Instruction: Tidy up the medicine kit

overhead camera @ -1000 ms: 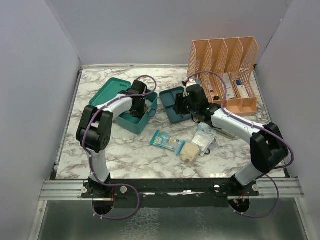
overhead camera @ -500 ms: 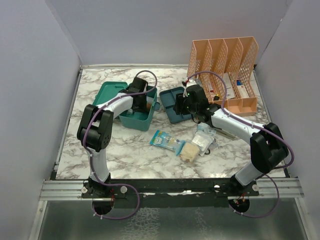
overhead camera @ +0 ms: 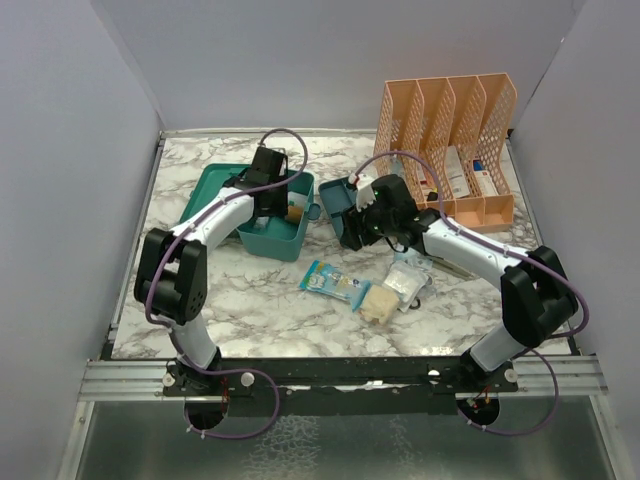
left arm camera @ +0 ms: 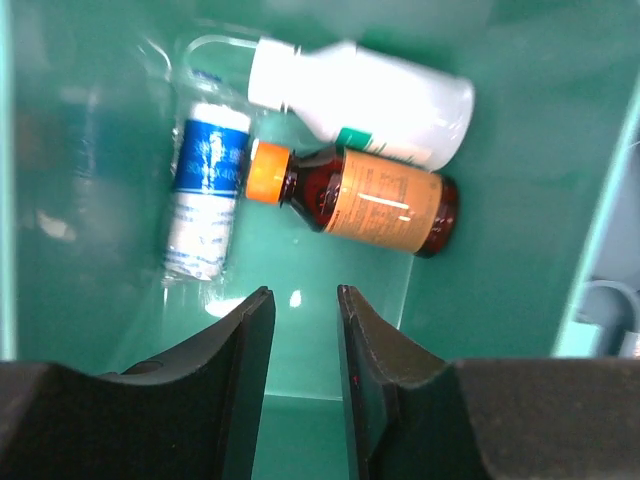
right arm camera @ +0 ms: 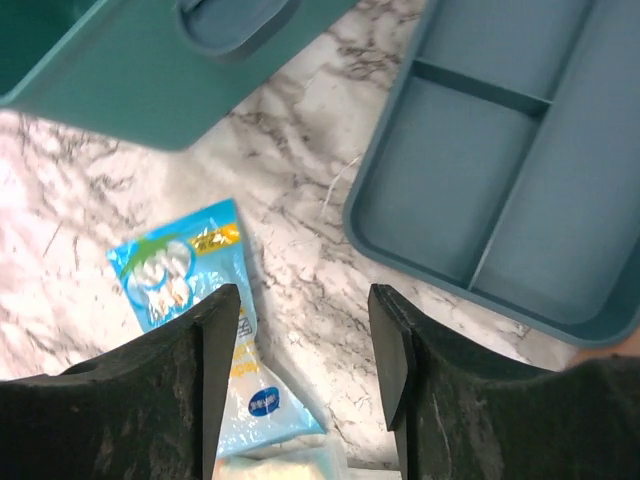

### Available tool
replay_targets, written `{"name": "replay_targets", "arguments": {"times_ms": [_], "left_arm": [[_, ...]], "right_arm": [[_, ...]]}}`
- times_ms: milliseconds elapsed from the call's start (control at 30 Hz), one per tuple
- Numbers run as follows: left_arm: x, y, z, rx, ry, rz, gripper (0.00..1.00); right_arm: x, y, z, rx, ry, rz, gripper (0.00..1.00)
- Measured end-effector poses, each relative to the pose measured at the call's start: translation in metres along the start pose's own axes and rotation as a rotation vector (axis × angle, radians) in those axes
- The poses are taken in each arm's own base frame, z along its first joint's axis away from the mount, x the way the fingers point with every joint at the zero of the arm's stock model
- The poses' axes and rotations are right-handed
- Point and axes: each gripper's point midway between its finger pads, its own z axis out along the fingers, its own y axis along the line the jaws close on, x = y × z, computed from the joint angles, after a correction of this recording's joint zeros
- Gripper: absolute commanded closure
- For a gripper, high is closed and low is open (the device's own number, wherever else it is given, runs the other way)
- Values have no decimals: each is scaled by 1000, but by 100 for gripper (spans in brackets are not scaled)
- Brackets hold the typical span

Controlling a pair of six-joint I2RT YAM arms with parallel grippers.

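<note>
The teal medicine kit box (overhead camera: pixel 272 238) stands open left of centre, its lid (overhead camera: pixel 210 186) laid back. My left gripper (overhead camera: pixel 271 204) hangs inside it, narrowly open and empty (left arm camera: pixel 305 300). On the box floor lie a white bottle (left arm camera: pixel 370 100), an amber bottle with an orange cap (left arm camera: pixel 370 200) and a blue-and-white wrapped roll (left arm camera: pixel 205 190). The divided insert tray (overhead camera: pixel 334 197) lies right of the box, empty (right arm camera: pixel 500 170). My right gripper (overhead camera: pixel 352 238) is open and empty (right arm camera: pixel 305 295) above the marble, between the tray and a blue packet (right arm camera: pixel 185 275).
The blue packet (overhead camera: pixel 330 280), a pale pad packet (overhead camera: pixel 380 303) and a clear bag (overhead camera: pixel 410 278) lie on the marble near centre. A peach lattice file organizer (overhead camera: pixel 445 120) with boxes in it stands at the back right. The box's front latch (right arm camera: pixel 235 25) faces the tray.
My left gripper has swung back and up over the box and now looks into it. My right gripper has moved off the tray toward the near left, over the marble by the blue packet.
</note>
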Motion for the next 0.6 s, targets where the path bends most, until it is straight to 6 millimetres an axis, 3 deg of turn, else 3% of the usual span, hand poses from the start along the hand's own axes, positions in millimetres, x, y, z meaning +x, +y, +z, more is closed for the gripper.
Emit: {"name": "replay_targets", "arguments": {"times_ms": [167,400,600], "left_arm": [[-36,-6,-25,15,-106,-9,49],[-66,-19,-47,83,-219,-44,46],[-90,-39,-53,178,-309,-84,44]], "right_arm": [[26,15,1,-74,61,-106,41],[80,43,-4,-194,150,-289,41],[91,57,-4,-237,158,-388,41]]}}
